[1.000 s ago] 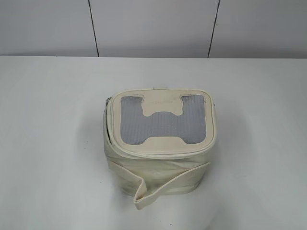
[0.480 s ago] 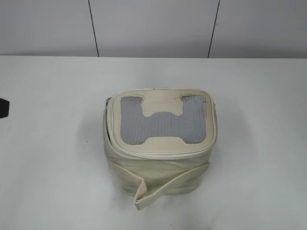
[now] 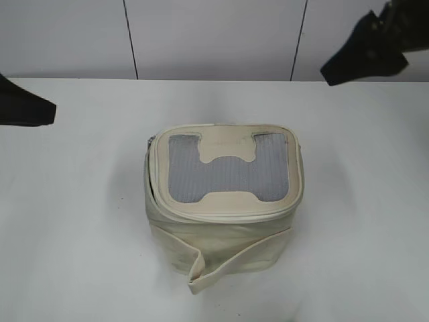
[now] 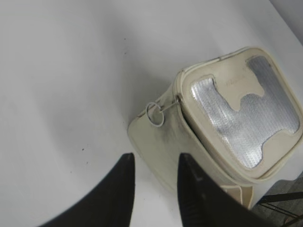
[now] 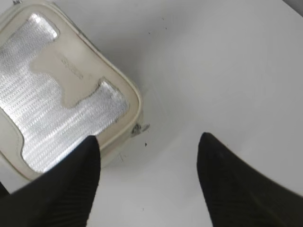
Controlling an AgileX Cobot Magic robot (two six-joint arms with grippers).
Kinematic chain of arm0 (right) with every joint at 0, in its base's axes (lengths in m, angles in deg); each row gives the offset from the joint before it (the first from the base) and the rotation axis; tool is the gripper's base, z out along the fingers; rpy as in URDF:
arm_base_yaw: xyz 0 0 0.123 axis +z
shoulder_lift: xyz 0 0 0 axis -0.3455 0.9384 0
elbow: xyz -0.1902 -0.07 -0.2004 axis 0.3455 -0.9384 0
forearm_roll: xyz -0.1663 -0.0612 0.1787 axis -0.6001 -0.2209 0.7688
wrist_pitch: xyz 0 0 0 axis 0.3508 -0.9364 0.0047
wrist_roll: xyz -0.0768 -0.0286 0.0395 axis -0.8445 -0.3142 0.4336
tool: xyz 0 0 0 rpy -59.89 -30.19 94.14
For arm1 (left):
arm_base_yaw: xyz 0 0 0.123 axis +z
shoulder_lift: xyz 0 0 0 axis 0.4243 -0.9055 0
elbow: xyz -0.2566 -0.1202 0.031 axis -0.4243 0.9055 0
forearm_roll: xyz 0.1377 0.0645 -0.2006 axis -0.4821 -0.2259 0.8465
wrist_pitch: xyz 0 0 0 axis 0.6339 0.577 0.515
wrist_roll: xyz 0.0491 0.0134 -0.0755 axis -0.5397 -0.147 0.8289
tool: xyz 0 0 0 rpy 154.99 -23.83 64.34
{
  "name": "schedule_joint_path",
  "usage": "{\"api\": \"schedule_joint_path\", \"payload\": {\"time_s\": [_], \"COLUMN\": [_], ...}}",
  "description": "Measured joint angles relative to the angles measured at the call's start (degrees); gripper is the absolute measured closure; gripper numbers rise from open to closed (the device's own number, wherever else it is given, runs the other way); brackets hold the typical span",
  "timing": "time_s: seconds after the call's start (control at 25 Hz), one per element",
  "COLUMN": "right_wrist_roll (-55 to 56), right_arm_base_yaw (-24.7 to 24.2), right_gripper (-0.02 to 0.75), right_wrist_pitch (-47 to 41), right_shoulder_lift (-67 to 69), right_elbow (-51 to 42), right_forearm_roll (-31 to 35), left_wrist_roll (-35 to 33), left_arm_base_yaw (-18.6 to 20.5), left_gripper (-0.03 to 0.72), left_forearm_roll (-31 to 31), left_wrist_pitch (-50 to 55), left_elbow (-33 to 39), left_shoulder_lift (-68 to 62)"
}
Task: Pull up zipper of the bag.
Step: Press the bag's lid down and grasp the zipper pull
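Both tools, left (image 4: pixel 154 163) and right (image 5: pixel 147 161), hover spread out to either side of the bag (image 3: pixel 224 194).

In the exterior view both black arms are cut by the frame's edges, so neither gripper's jaws can be judged there. The small boxy cream-white soft bag (image 5: pixel 57 90) runs off the right wrist view's left edge, and its lower corner (image 4: pixel 265 189) leaves the left wrist view's bottom.
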Motion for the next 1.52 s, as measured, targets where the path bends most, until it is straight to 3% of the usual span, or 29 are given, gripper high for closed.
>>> {"api": "schedule_joint_path", "payload": {"time_s": [0.24, 0.56, 0.72, 1.0, 1.52], "right_wrist_roll": [-6.43, -7.33, -7.33, -7.39, -6.28], "right_arm_base_yaw": [0.31, 6.58, 9.59, 13.83, 14.29], "right_gripper": [0.231, 0.231, 0.234, 0.237, 0.244], "right_wrist_pitch": [-10.52, -18.83, -19.9, -20.01, -20.23], "right_shoulder_lift": [14.79, 28.56, 34.45, 42.79, 45.97], "right_elbow": [16.47, 34.57, 40.08, 45.85, 45.61], "right_forearm_roll": [6.6, 5.7, 5.47, 5.2, 3.88], "left_wrist_roll": [-3.35, -3.94, -4.06, -4.0, -3.87], "left_arm_base_yaw": [-5.0, -12.86, -14.59, -14.74, -14.74], "left_gripper": [0.43, 0.308, 0.293, 0.291, 0.29], "left_forearm_roll": [-0.64, -4.47, -4.89, -7.08, -8.73], "left_wrist_pitch": [-1.07, -1.79, -1.79, -0.16, 1.2], "left_elbow": [-4.85, -10.64, -15.23, -20.53, -20.57], "left_shoulder_lift": [-7.89, -17.33, -21.67, -25.54, -25.73]}}
